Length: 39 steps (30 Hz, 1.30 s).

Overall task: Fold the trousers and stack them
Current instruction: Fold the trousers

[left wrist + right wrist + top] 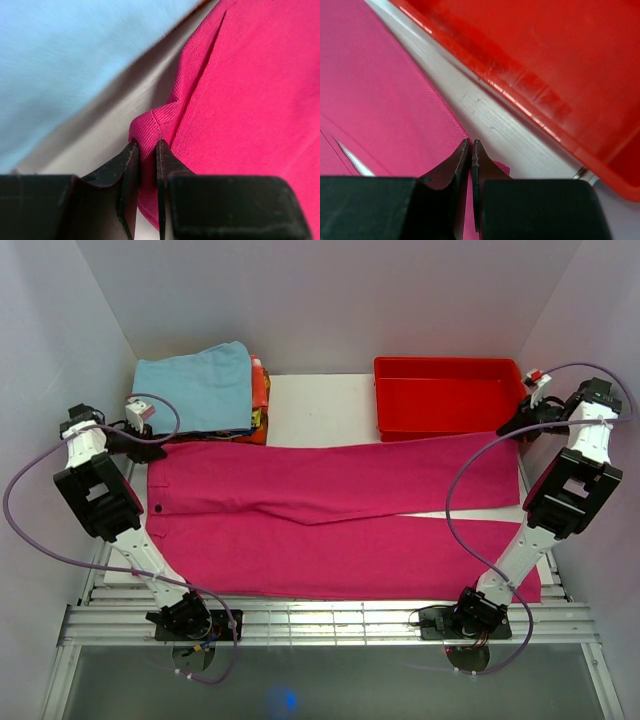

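The magenta-pink trousers [340, 520] are spread across the table, their far edge held up off it by both grippers, waistband at the left, two legs running right. My left gripper [152, 447] is at the far left corner of the waistband and is shut on a pinched fold of the trousers [150, 130]. My right gripper [508, 428] is at the far right hem of the upper leg, beside the red tray, and is shut on the edge of the trousers [395, 100]. In the left wrist view my left gripper [147, 145] shows cloth between its jaws. In the right wrist view my right gripper [470, 143] has its jaws almost together on the hem.
A rigid red plastic tray [448, 397] stands at the back right, close to my right gripper; it fills the upper right of the right wrist view [545, 60]. A light blue folded cloth [200, 385] tops a stack at the back left, seen blurred in the left wrist view [60, 60].
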Available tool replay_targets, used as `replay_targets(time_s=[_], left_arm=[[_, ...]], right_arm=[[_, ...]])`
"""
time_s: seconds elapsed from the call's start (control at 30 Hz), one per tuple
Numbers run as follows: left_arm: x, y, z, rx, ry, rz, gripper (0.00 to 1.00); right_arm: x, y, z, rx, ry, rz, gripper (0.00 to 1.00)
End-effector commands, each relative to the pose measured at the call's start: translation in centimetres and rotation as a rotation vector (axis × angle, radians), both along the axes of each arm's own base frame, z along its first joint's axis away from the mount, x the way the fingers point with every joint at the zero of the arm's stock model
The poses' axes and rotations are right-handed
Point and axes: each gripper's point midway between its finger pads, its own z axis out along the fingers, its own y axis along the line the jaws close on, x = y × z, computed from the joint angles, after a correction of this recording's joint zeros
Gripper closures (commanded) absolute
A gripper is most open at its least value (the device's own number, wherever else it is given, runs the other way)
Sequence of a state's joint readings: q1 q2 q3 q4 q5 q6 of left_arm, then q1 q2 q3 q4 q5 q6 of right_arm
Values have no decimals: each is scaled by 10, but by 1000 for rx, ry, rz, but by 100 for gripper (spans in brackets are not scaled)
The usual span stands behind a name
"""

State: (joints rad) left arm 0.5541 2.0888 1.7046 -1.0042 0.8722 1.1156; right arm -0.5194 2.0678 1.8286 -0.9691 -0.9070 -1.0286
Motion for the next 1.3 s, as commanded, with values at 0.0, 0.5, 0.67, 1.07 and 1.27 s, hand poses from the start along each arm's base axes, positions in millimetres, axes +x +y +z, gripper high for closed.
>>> replay_targets(time_s=[0.0,0.5,0.67,1.07,1.27], left_arm=[[19,7,56,-83,-124,56,100],[69,40,72,-117,-235,228,100],[78,35,98,-148,-280,204,100],[-16,36,117,-146,-366,114,100],[-91,36,62,-81,-361,42,100]], right_arm=[[-4,6,51,29,-85,19,92],[48,-33,76,-20,-216,-100,92],[45,-25,103,3,-260,-78,92],[-94,-18,92,-157,-216,55,92],[-198,-9,8,-388,-89,201,92]])
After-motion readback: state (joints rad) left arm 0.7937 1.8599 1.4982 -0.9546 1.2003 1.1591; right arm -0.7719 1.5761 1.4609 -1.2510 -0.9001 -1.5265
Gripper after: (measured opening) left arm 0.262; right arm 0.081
